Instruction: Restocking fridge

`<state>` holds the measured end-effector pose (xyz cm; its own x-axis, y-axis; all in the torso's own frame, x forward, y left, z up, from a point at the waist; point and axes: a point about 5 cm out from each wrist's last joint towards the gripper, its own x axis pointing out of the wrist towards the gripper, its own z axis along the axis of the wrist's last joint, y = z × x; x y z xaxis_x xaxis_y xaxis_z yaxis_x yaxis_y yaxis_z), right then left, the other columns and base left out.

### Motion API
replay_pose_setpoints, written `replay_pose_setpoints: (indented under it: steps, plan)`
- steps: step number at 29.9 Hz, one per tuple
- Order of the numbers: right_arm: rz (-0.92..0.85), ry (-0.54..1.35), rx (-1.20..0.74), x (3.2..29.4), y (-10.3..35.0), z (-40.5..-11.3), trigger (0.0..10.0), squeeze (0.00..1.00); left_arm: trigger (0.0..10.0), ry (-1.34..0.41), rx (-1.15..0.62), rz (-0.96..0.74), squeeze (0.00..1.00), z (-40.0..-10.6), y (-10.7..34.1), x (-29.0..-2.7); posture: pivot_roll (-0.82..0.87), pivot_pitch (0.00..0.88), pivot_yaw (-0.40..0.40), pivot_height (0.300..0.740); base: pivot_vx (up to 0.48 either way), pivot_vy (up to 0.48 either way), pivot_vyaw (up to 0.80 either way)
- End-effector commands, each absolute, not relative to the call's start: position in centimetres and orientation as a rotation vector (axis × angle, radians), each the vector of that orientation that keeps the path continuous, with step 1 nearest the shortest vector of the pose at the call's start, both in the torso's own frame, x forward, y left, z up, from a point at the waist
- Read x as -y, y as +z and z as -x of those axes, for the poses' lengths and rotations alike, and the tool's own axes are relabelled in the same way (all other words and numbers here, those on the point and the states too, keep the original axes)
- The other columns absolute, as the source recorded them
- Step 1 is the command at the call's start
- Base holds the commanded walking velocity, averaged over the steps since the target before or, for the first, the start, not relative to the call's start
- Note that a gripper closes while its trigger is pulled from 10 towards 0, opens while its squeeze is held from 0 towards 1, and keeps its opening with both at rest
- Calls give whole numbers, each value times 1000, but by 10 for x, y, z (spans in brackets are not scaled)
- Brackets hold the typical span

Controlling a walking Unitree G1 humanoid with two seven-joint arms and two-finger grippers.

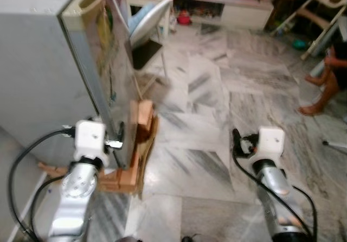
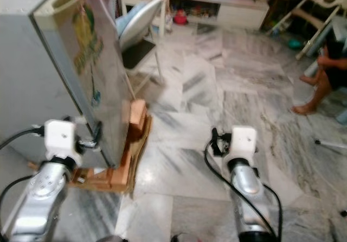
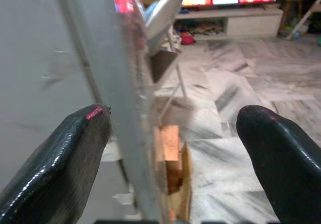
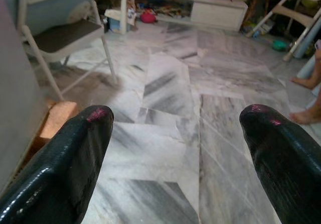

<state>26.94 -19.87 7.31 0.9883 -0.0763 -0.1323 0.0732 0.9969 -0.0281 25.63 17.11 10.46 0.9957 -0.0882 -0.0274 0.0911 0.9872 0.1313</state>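
Grey fridge cabinet (image 1: 38, 74) at far left, its top cut off by the frame; interior hidden, contents can't be told. Its reflective silver door (image 1: 105, 74) stands edge-on to the head camera, with blurred green and yellow stickers on the face, not readable. Left end effector (image 3: 170, 148) is at the door's lower edge, fingers spread wide with the door edge between them, one finger (image 3: 60, 158) on the cabinet side, the other on the floor side; contact not clear. Stacked orange wooden blocks (image 1: 142, 123) on flattened cardboard sit under the fridge base, partly hidden by the door. Behind the door a grey folding chair (image 1: 149, 33) stands near, narrowing the gap there. Grey-veined marble floor (image 1: 206, 117) runs wide open through the middle. Right end effector (image 4: 175, 133) hangs over bare floor well apart from the fridge, fingers apart, holding nothing. White low TV cabinet (image 1: 238, 6) along the far wall, screen above cut off. Person's legs (image 1: 320, 87) at the right edge, mostly out of frame, next to a pale high chair (image 1: 325, 14)
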Motion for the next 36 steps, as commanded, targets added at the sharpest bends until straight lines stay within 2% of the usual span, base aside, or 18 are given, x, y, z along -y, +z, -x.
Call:
replay_pose_setpoints:
  steps: [1,11,18,25,36]
  plan:
    - [14,-59,-120,193,76,-272,10000,0,10000,-83,-30,-138,0,-255,104,-174,37,48,-47,740,0,401,0]
    - [15,-58,-119,193,76,-271,10000,0,10000,-86,-31,-138,0,-255,104,-173,37,46,-46,740,0,391,0]
    - [17,-59,-127,193,75,-271,10000,0,10000,-119,-4,-154,0,-254,107,-168,37,50,-48,740,0,0,0]
    - [17,-55,-124,193,75,-271,10000,0,10000,-158,-14,-111,0,-253,108,-167,36,51,-50,740,0,0,-650]
    - [18,-46,-120,190,76,-273,10000,0,10000,-203,-14,-108,0,-250,107,-161,40,49,-51,740,345,0,0]
